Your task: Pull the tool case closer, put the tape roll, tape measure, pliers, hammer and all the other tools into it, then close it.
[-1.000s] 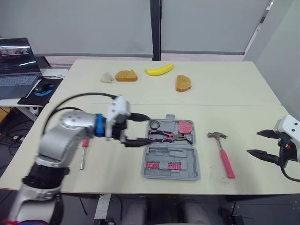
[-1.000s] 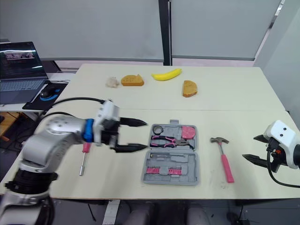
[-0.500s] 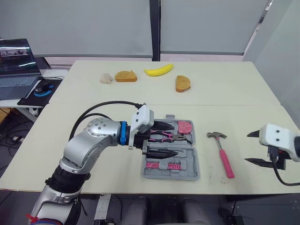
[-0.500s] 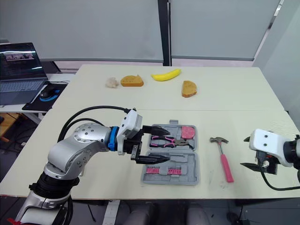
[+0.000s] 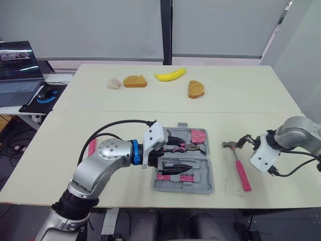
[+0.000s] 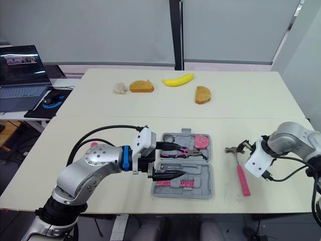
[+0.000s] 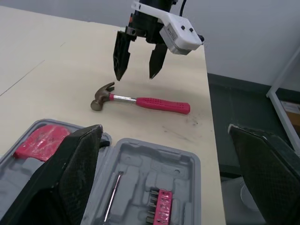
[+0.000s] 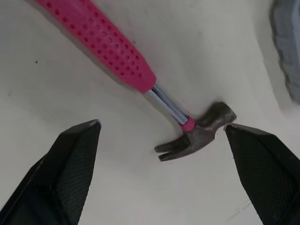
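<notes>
Left hand (image 5: 181,150): open and empty, its two black fingers spread wide, hovering low over the open tool case.
Right hand (image 7: 139,70): open and empty, fingertips pointing down just above the hammer's head, one finger on each side of it; not touching it.
Hammer (image 5: 239,163): flat on the counter (image 5: 125,115), just to the right of the case and outside it; the metal head is at the far end and the pink handle runs toward the near edge.
Tool case (image 5: 183,189): grey, open and lying flat near the front of the counter, between the two hands.
Far half of case: pliers (image 6: 183,150) with pink-and-black grips, a red tape measure (image 6: 201,141) at the right corner and a tape roll (image 6: 169,137) at the left corner.
Near half of case: a pink bit holder (image 5: 173,176) and a thin metal rod (image 7: 111,197) in the moulded slots.
Pink-handled tool (image 5: 92,146): on the counter left of the case, mostly hidden behind the left arm.
Far side of counter: a banana (image 5: 170,75) and two bread slices (image 5: 135,81), well apart from the case.
Side desk: a laptop (image 5: 17,70).
</notes>
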`<state>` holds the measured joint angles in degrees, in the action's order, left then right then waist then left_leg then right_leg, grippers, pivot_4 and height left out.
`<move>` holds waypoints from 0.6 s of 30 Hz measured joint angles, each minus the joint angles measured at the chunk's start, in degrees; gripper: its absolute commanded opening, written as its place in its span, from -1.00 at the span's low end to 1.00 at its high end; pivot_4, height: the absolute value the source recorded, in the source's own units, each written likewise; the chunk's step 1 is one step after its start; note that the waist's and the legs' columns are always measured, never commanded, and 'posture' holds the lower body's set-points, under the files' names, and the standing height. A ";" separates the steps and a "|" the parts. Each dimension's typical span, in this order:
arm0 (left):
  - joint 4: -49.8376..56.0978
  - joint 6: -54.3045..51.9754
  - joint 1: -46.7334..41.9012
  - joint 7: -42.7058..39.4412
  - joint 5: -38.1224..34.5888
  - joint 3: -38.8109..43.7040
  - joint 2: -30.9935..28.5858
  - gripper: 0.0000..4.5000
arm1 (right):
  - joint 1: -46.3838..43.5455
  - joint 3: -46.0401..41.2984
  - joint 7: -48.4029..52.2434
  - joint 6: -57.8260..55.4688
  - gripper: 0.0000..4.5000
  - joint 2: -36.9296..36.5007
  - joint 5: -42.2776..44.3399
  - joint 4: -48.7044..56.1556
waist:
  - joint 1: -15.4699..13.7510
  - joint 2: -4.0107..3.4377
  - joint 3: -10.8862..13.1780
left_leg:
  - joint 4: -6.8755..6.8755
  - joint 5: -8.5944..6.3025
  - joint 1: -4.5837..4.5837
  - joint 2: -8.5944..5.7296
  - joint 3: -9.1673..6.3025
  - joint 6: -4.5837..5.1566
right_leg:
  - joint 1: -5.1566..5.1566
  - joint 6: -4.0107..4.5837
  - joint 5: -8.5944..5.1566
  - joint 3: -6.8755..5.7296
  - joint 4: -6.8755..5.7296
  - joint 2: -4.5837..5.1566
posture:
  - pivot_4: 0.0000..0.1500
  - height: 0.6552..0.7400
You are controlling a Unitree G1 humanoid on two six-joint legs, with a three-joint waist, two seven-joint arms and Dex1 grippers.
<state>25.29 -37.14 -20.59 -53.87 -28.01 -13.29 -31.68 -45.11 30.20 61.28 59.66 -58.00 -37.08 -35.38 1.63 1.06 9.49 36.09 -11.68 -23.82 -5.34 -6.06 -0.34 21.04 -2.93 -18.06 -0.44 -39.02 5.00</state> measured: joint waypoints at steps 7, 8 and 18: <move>3.16 -1.40 3.47 3.55 0.07 0.04 -0.12 0.99 | -7.34 8.91 -13.16 7.79 1.00 3.48 -18.03 -8.24 | 0.02 0.00 0.00 | -0.02 0.06 0.01 0.01 -0.01 -0.10 | 0.08 0.02 0.00 0.12 -0.06 -0.05 | 1.00 1.00; 3.55 -1.43 3.65 3.75 0.07 0.03 -0.12 0.99 | -7.70 9.63 -14.25 7.92 1.00 3.81 -19.40 -8.50 | 0.02 -0.01 0.00 | -0.02 0.07 0.01 0.01 -0.01 -0.11 | 0.08 0.02 0.00 0.13 -0.06 -0.06 | 1.00 1.00; 4.49 -1.37 5.76 4.98 0.36 -0.26 -0.80 1.00 | -13.83 18.54 -28.58 7.81 0.92 7.92 -34.24 -12.05 | 0.15 -0.02 -0.01 | -0.04 0.11 0.04 0.02 -0.01 -0.18 | 0.12 0.04 0.00 0.30 -0.10 -0.14 | 1.00 1.00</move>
<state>29.78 -38.52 -14.84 -48.89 -27.65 -13.55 -32.48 -58.94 48.74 32.70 67.47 -50.08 -71.31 -47.42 1.78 1.04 9.48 36.05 -11.58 -23.78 -5.32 -6.07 -0.53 21.16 -2.89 -18.06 -0.14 -39.12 4.86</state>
